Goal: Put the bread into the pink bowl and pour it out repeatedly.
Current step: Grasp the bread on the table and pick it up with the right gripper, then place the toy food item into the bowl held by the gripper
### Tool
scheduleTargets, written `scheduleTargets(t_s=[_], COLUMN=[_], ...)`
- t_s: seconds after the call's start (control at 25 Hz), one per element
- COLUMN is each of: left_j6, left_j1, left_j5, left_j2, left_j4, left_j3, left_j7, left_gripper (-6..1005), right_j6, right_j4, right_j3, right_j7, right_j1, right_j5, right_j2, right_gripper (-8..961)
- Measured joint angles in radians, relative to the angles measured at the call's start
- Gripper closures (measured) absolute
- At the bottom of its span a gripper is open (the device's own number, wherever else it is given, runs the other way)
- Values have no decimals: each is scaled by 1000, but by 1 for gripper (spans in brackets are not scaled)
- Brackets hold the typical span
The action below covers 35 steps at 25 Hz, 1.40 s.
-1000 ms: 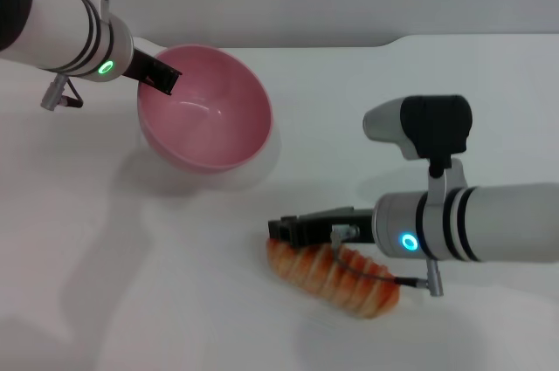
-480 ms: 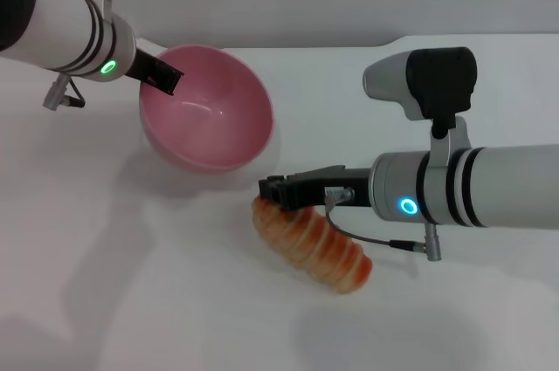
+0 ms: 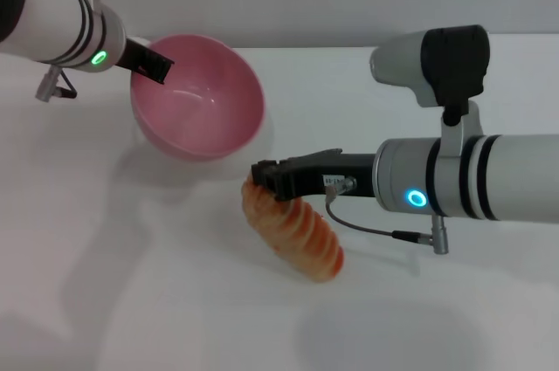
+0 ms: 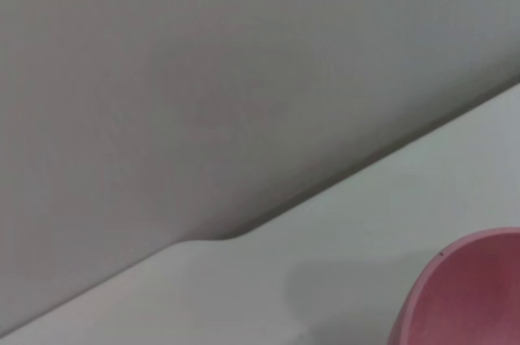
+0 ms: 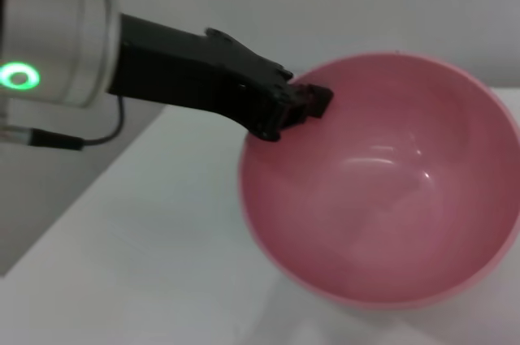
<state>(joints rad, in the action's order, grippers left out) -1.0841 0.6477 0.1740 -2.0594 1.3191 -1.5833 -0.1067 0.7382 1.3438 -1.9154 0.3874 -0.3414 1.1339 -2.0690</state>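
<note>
Orange-brown with pale cream stripes, the bread [image 3: 293, 231] is hanging tilted above the white surface [image 3: 175, 301], its upper end pinched in the right hand [image 3: 266, 177] and its lower end drooping toward the robot. It is hanging just beside the pink bowl [image 3: 198, 96], on the robot's side of it and slightly to the right, not touching it. The right hand's black fingers are clenching on the loaf's top end. The bowl is tipping with its glossy inside facing the head camera and holding nothing. The left hand [image 3: 150, 64] is gripping the bowl's rim on its left side, one finger inside and one outside. In the right wrist view, that same hand [image 5: 301, 105] is clamping the rim of the bowl [image 5: 390, 199].
</note>
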Motion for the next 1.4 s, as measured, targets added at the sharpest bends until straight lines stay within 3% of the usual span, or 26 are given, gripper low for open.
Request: scheduleTargets(t_s=[0.32,0.76,0.96,1.16,1.4], left_j6=[0,8,20,52,80], left_j1=[20,27,31,53,64], left_j5=[-10,1,122,207,260], left_j2=[-6,-10,-12,-15,-16], left_j4=[-16,-52,-48,-43,-34], left_j3=[-1,-9,-123,-194,-207], left_j7=[8,12,38,39,38], left_gripper=[937,936,935,935,934], right_j6=[96,230,273,283,242], right_j4=[178,461,558,580,511], right_j3=[72,178,244,280,284], right_j7=[-10,-97,-98,-93,-78], right_j1=[82,93,91,79,81], right_j5=[-73,-225,-259,-270,-288], right_j2=[-5,-5,-4,-3,-4], right_gripper=[927,930,931,932,928])
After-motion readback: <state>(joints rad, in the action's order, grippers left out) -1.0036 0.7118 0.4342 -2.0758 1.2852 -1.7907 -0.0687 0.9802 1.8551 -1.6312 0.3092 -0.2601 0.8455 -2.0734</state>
